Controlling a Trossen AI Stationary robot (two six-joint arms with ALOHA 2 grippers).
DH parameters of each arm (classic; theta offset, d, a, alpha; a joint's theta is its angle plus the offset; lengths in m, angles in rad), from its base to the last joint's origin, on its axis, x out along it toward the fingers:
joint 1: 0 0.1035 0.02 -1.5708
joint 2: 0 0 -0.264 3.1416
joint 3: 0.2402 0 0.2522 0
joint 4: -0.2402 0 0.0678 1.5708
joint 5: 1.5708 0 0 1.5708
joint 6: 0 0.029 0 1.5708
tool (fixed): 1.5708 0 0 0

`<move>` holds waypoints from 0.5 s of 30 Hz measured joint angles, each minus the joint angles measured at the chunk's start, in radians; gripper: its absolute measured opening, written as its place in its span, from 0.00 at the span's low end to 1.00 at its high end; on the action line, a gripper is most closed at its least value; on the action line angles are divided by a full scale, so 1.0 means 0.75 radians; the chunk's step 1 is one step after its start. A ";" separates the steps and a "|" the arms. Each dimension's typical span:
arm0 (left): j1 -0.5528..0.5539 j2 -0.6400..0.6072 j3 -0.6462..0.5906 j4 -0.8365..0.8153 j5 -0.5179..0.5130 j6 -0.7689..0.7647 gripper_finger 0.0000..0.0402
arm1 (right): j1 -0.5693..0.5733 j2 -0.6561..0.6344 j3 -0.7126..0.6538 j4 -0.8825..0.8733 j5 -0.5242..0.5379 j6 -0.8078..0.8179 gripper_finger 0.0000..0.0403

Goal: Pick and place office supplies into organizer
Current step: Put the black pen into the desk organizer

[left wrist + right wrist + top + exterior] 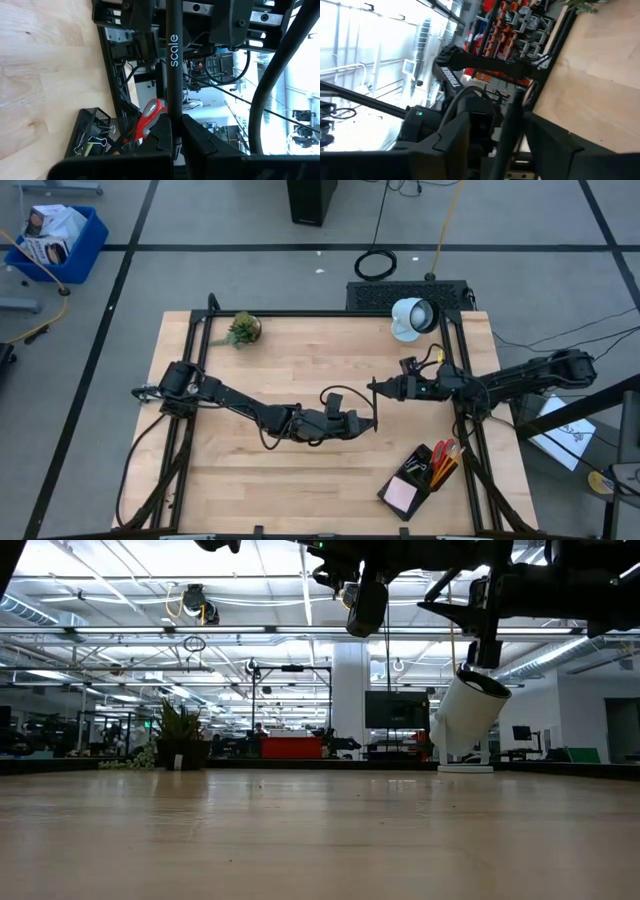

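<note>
my left gripper (372, 420) pinches a black pen (172, 75); my right gripper (375, 388) sits wide around it. if i release early, it drops short of the organizer (425, 478).

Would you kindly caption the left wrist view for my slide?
Left gripper shut on a black pen marked "scale", above the wooden table, the organizer with red-handled scissors beyond.

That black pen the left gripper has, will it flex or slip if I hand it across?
The black pen looks straight and rigid, so probably no flex. Its smooth barrel may pivot, since the left gripper pinches it near one end. Being round, it would likely roll if dropped.
</note>
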 joint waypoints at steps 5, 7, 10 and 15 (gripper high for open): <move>0.000 0.000 0.000 0.002 0.000 0.003 0.06 | -0.013 0.011 0.000 0.045 -0.020 -0.032 0.32; 0.000 0.000 0.000 0.006 0.000 0.005 0.07 | -0.013 0.011 0.000 0.048 -0.020 -0.049 0.25; -0.001 0.000 0.000 0.001 0.000 0.007 0.07 | -0.013 0.011 -0.001 0.053 -0.041 -0.057 0.13; -0.001 0.001 0.000 0.004 0.001 0.010 0.07 | -0.013 0.009 -0.001 0.075 -0.049 -0.088 0.10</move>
